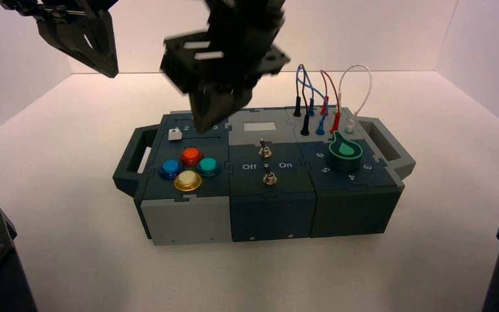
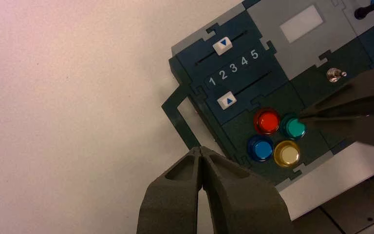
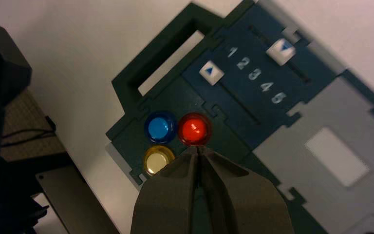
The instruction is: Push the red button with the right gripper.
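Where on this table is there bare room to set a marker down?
Bare table lies left of the box, in front of it and to its right. The box top is crowded: the right gripper hangs above the red button.

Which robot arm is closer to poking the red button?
The right. The right gripper hangs shut over the box, its tip beside the red button. The left gripper, also shut, is up past the box's left end.

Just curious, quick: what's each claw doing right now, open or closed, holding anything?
Left claw: closed, empty, raised off the box.
Right claw: closed, empty, above the red button.
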